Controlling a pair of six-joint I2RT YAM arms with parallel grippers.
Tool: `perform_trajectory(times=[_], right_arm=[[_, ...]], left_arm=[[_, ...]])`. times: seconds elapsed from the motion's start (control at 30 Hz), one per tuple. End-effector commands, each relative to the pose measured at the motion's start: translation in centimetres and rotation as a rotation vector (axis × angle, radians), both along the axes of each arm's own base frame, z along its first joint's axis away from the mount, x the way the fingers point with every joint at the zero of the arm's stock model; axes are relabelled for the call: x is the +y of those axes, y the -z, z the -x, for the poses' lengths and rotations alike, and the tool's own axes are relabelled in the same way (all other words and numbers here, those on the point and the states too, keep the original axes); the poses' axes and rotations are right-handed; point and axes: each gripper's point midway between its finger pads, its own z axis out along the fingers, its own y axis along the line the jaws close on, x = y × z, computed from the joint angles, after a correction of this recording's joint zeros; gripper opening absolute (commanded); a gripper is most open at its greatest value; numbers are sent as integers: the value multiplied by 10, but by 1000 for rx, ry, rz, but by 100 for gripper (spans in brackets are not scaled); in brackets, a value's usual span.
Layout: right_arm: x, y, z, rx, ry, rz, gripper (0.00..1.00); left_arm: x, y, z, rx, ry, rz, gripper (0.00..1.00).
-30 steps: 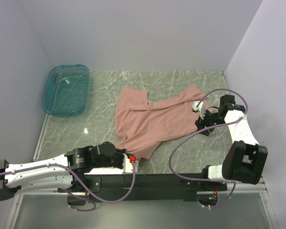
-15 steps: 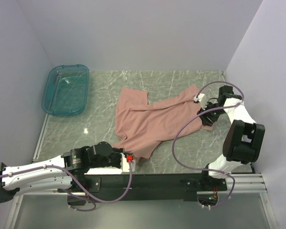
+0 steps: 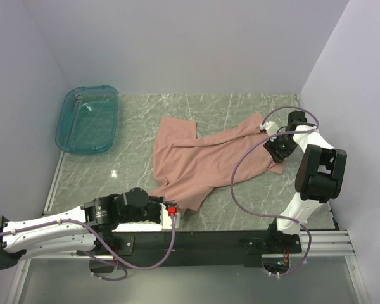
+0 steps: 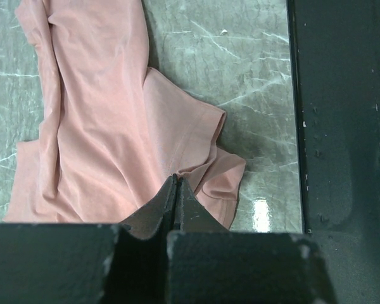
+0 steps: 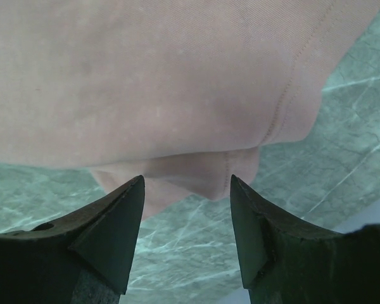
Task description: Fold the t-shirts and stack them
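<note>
A dusty-pink t-shirt [image 3: 206, 158] lies crumpled and spread on the marble table; no print shows. My left gripper [image 3: 175, 212] is raised at the shirt's near corner. In the left wrist view its jaws are shut [image 4: 175, 182] with the tip at a bunched fold of the sleeve [image 4: 209, 171], apparently pinching the fabric. My right gripper [image 3: 273, 149] is at the shirt's right edge. In the right wrist view it is open [image 5: 187, 190], with a folded hem of the shirt [image 5: 202, 171] just beyond and between the fingertips [image 5: 134, 190], not touching it.
A teal translucent tray [image 3: 87, 120] stands at the far left of the table. The black base rail [image 4: 342, 126] runs along the near edge beside the left gripper. Walls close in on the left, back and right.
The right arm has swung toward the far side and its gripper has come up to the shirt's right edge. The left arm has shifted slightly left. The shirt has hardly moved.
</note>
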Motion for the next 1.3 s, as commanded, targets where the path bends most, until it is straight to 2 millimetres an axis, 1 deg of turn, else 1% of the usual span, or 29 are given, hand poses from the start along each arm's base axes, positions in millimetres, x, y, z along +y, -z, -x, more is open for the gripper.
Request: perform_trajectory(times=[0.0, 0.13, 0.23, 0.3, 0.33, 0.43, 0.47, 0.53, 0.57, 0.63, 0.67, 0.7, 0.73, 0.77, 0.8, 0.83, 0.87, 0.9, 0.93, 0.97, 1.0, 1.03, 1.07, 1.1, 1.13, 1.17, 1.2, 1.23, 1.27], right_arm=[[-10, -8, -18, -44, 20, 50, 63], [-14, 1, -18, -10, 19, 65, 62], [-11, 6, -14, 19, 12, 48, 56], [-9, 9, -12, 39, 13, 31, 48], [-7, 11, -10, 51, 9, 27, 41], [-4, 12, -5, 68, 11, 9, 26], [-3, 8, -5, 60, 13, 6, 19], [1, 3, -2, 54, 43, -17, 13], [3, -7, -2, 33, 54, -24, 7], [14, -17, 7, 40, 68, -72, 3], [18, -32, 10, 11, 75, -88, 0], [22, -40, 13, -3, 73, -103, 0], [31, -45, 20, -7, 63, -143, 0], [35, -66, 22, -65, 57, -151, 0], [39, -76, 25, -92, 49, -164, 0], [43, -88, 29, -113, 43, -176, 0], [50, -109, 31, -171, 25, -200, 0], [53, -121, 32, -196, 19, -212, 0], [56, -141, 33, -227, 10, -220, 0], [63, -162, 35, -275, -6, -247, 0], [66, -188, 32, -336, -22, -248, 0], [69, -200, 36, -351, -26, -261, 0], [72, -218, 40, -394, -29, -266, 0], [76, -233, 41, -432, -39, -276, 0], [77, -254, 42, -483, -48, -274, 0], [80, -271, 48, -530, -47, -275, 0], [82, -290, 50, -585, -57, -273, 0], [83, -302, 53, -624, -61, -270, 0], [86, -319, 61, -681, -63, -264, 0]], left_arm=[[-5, -3, 2, -4, 22, 26, 0], [-5, -3, 1, -2, 20, 27, 0], [-4, -4, 1, -3, 19, 33, 0], [-4, -4, 1, -1, 19, 30, 0], [-5, -4, 1, 0, 18, 32, 0], [-4, -3, 0, -2, 15, 30, 0], [-4, -4, -1, -5, 14, 31, 0], [-3, -7, -3, -12, -1, 39, 0], [-3, -8, -5, -16, -10, 44, 0], [0, -20, -11, -26, -44, 84, 0], [1, -25, -13, -30, -55, 104, 0], [1, -34, -15, -30, -69, 138, 0], [8, -45, -24, -51, -119, 178, 0], [11, -52, -27, -59, -139, 206, 0], [14, -58, -31, -69, -162, 230, 0], [18, -71, -34, -84, -183, 275, 0], [24, -78, -42, -98, -227, 299, 0], [27, -90, -44, -99, -251, 336, 0], [30, -104, -47, -110, -274, 376, 0], [34, -112, -51, -114, -306, 400, 0], [36, -134, -51, -111, -321, 456, 0], [37, -144, -52, -109, -335, 480, 0], [39, -158, -52, -108, -347, 515, 0], [47, -184, -54, -118, -377, 573, 0], [49, -196, -55, -110, -393, 604, 0], [59, -226, -55, -125, -419, 670, 0], [65, -242, -54, -121, -432, 712, 0], [70, -256, -53, -123, -438, 746, 0], [76, -272, -50, -126, -439, 783, 0]])
